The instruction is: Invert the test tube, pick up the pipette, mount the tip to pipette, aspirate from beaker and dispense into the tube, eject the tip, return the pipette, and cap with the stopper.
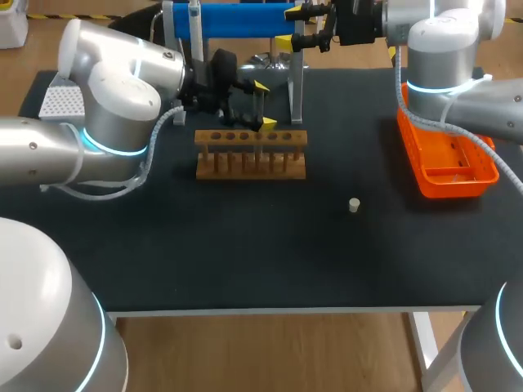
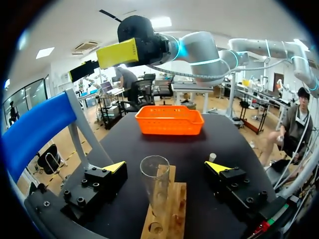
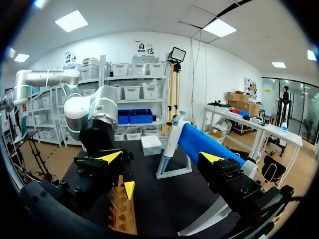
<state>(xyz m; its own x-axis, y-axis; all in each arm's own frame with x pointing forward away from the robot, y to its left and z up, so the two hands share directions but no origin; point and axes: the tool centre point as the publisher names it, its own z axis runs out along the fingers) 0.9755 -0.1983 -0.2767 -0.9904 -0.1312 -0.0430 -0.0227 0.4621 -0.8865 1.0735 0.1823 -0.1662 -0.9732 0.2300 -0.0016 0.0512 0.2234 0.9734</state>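
A clear glass test tube (image 2: 154, 185) stands mouth up in the wooden rack (image 1: 251, 153), (image 2: 168, 211). My left gripper (image 1: 264, 104), (image 2: 166, 168) is open around it, one finger on each side and neither touching the glass. The white pipette (image 1: 237, 18), (image 3: 204, 144) rests on its stand (image 3: 172, 155) at the back of the table. My right gripper (image 1: 288, 27), (image 3: 160, 158) hovers open by the stand's end with nothing between its fingers. A small white stopper (image 1: 354, 205), (image 2: 212, 157) lies on the black mat in front of the rack, to its right.
An orange tray (image 1: 445, 159), (image 2: 169, 121) sits at the table's right side. A white tip box (image 1: 59, 102), (image 3: 151, 144) stands at the back left. A chair's metallic base (image 1: 270, 61) shows behind the pipette stand.
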